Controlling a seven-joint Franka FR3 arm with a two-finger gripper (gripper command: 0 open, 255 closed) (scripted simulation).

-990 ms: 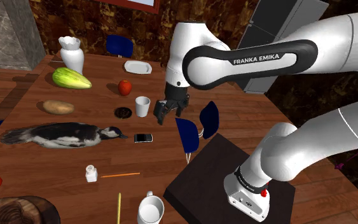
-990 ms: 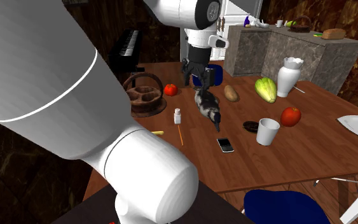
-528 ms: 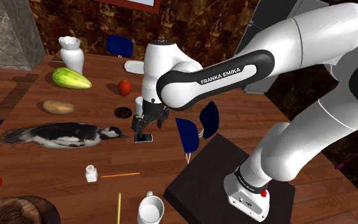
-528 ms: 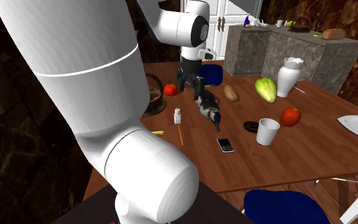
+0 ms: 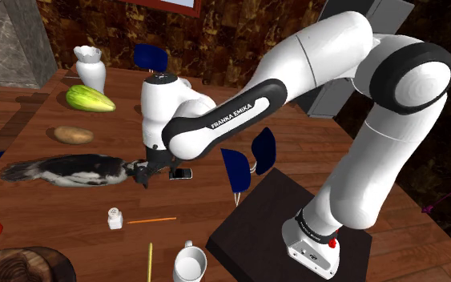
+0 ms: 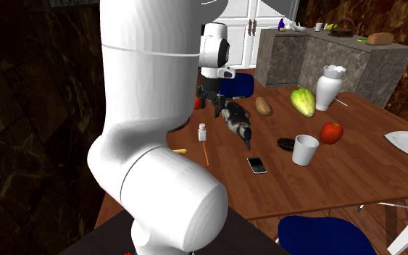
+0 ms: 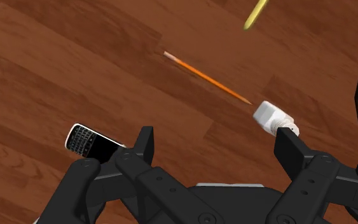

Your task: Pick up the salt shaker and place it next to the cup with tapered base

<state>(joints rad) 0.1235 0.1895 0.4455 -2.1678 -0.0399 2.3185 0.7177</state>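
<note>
Right, the salt shaker (image 5: 115,217) stands upright on the wooden table (image 5: 55,210), just beside an orange pencil (image 5: 151,219) and well apart from the white cup (image 6: 305,150). My gripper (image 7: 215,143) hangs near it, fingers spread, clasping nothing.

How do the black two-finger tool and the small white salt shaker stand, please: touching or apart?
Apart. The shoulder view shows bare brown wooden table between the open black two-finger tool and the small white salt shaker.
</note>
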